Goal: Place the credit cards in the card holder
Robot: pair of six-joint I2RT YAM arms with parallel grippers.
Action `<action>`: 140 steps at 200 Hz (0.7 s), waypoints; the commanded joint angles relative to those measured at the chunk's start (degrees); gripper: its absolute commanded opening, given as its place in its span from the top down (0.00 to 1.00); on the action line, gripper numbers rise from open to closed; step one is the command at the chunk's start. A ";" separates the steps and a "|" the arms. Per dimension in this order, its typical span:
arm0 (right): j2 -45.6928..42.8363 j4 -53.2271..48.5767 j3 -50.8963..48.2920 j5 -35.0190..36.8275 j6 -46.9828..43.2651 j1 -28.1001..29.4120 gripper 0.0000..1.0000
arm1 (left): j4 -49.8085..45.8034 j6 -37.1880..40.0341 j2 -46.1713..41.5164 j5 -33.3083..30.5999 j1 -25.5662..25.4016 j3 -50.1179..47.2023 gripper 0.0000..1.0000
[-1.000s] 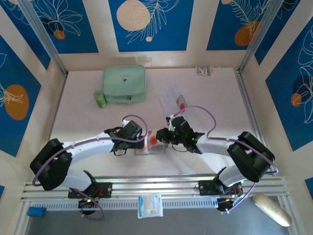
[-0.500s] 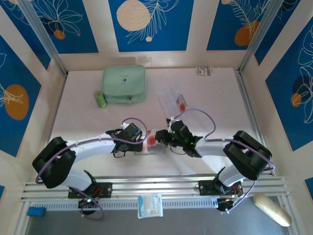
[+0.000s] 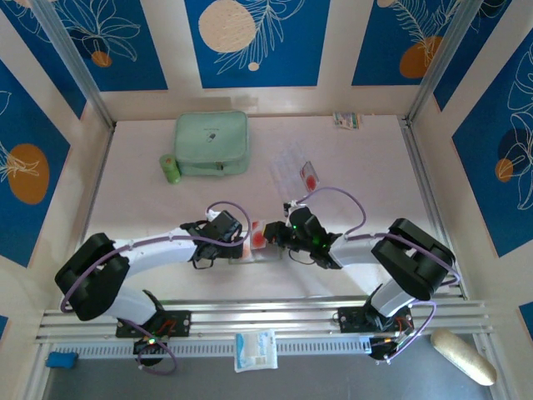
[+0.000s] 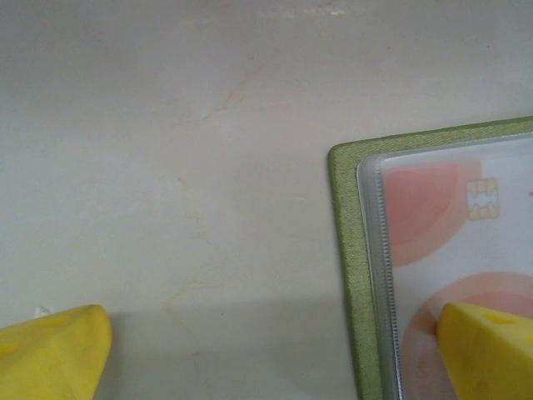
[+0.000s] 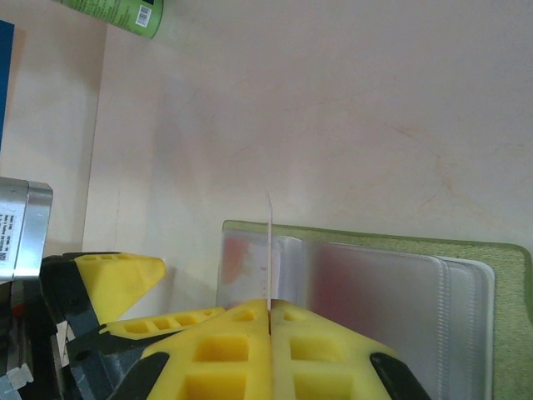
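While the left gripper [image 4: 271, 337] is gaping across the edge of the wallet [image 4: 343, 275]
the right gripper [image 5: 271, 307] is pinching a red and white card [image 5: 270, 250] upright over its pockets

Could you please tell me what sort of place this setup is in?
Probably a purpose-built robot test booth: a left arm and right arm bolted to an aluminium rail beside a pale table, enclosed by blue leaf-printed wall panels.
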 commanded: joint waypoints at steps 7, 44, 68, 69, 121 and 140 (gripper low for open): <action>1.50 3.24 -1.07 1.15 0.97 0.57 1.00 | -1.37 -0.56 0.49 -1.14 -0.37 -1.41 0.00; 3.01 4.34 -1.05 0.79 1.55 0.79 1.00 | -1.25 -0.65 0.50 -1.16 -0.37 -1.50 0.00; 3.04 4.85 -1.67 1.13 1.71 0.88 1.00 | -1.17 -0.74 0.49 -1.11 -0.38 -1.59 0.00; 3.03 4.83 -1.73 1.18 1.76 0.96 1.00 | -1.14 -0.74 0.49 -1.14 -0.37 -1.59 0.00; 3.12 5.74 -3.25 2.80 1.71 1.27 1.00 | -1.12 -0.79 0.44 -1.14 -0.44 -1.76 0.00; 3.47 6.12 -3.58 2.98 1.63 1.35 1.00 | -1.04 -0.82 0.44 -1.09 -0.41 -1.85 0.00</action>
